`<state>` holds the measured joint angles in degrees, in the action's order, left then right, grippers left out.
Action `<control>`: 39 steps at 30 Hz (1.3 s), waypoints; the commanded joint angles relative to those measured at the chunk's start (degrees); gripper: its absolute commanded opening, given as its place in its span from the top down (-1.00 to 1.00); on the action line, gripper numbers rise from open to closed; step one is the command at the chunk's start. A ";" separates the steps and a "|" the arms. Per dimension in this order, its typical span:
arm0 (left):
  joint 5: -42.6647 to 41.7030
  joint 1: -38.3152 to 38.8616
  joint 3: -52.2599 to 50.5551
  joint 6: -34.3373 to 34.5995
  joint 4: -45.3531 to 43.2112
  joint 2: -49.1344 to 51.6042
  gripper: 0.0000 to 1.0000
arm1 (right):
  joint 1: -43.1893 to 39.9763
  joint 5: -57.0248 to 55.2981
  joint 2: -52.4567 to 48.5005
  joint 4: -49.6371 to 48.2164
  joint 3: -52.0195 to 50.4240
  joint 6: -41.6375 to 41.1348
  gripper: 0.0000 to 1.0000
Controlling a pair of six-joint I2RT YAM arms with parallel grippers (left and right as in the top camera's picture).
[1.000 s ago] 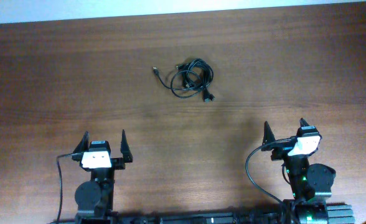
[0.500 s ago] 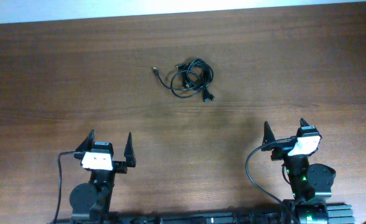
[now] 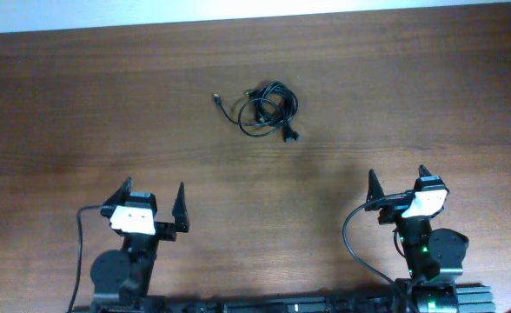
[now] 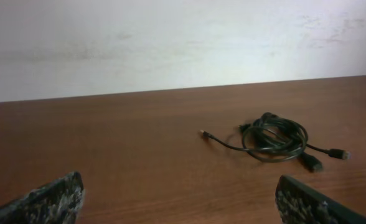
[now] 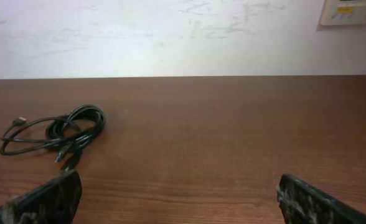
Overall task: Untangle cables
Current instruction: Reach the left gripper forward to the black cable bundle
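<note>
Your left fingers (image 3: 180, 209) and right fingers (image 3: 373, 191) are spread wide and hold nothing. The cables (image 3: 268, 109) lie bunched on the bench (image 3: 412, 87), well apart from both.

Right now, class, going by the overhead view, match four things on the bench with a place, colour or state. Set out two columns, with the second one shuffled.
1. cables
2. left gripper
3. right gripper
4. table

A. brown wood
B. open and empty, to the left of the cables
C. black, bunched together
D. open and empty, to the right of the cables

Pairs: 1-C, 2-B, 3-D, 4-A.
</note>
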<state>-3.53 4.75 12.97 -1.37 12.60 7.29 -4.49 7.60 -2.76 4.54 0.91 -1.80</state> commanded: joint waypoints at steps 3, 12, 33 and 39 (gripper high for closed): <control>-7.32 0.17 7.43 1.99 -0.50 10.47 -0.97 | 0.46 0.79 -0.04 1.36 0.48 -0.57 -0.97; -22.64 0.24 16.26 2.08 0.33 22.88 -0.97 | 0.46 0.79 -0.04 1.36 0.48 -0.57 -0.97; -24.59 9.49 53.46 4.17 9.18 62.27 -0.97 | 0.46 0.79 -0.04 1.36 0.48 -0.57 -0.98; -26.34 12.09 54.40 4.87 2.91 76.11 -0.67 | 0.46 0.79 -0.04 1.36 0.48 -0.57 -0.97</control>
<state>-33.45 15.66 66.70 2.83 19.20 77.45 -4.45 7.60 -2.96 4.71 0.95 -1.78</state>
